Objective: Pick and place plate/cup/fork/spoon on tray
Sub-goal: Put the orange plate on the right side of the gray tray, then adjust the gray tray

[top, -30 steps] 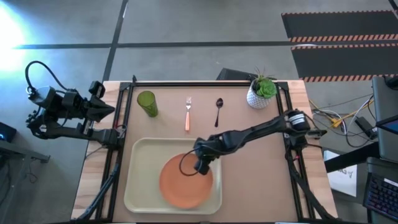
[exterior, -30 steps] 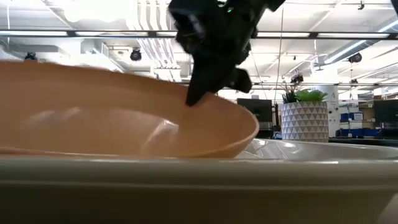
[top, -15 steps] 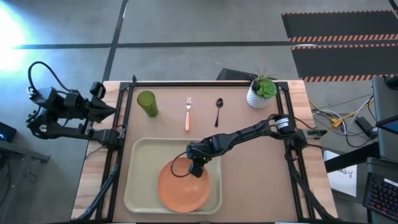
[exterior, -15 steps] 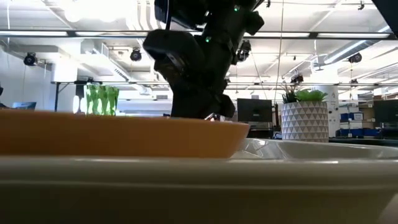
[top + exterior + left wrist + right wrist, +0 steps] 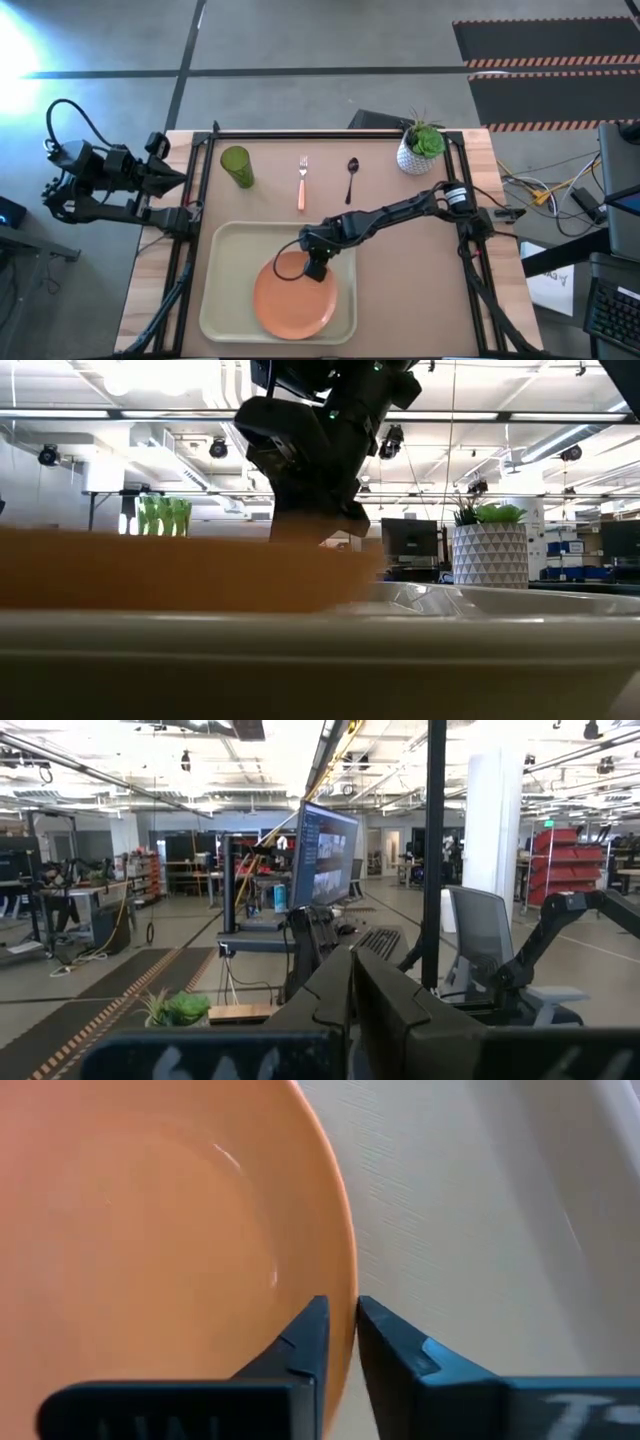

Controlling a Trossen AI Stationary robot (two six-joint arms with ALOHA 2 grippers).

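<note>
The orange plate point(image 5: 293, 300) lies level in the pale tray point(image 5: 225, 290); it fills about the left half of the right wrist view point(image 5: 150, 1240). My right gripper point(image 5: 315, 266) is at the plate's far right rim, opening around it. The green cup point(image 5: 236, 165), the orange-handled fork point(image 5: 302, 183) and the dark spoon point(image 5: 351, 178) rest on the table beyond the tray's far edge. My left gripper point(image 5: 168, 172) waits off the table's left edge, fingers together. My right gripper straddles the plate's rim point(image 5: 346, 1295) on its far right side, one finger point(image 5: 312, 1335) over the plate's inside and one point(image 5: 380, 1335) outside. The fingers come slanting down from the table's far right. The plate sits level in the tray; whether it rests there I cannot tell.
A white pot with a green plant point(image 5: 418, 150) stands at the table's far right corner. Bare tray floor point(image 5: 235, 250) shows left of and beyond the plate. The tray's near rim point(image 5: 300, 660) fills the bottom of the low view.
My right gripper has gone down and a little toward the table's left edge with the plate. The plate, tilted with its far right rim raised a second ago, now lies level in the tray.
</note>
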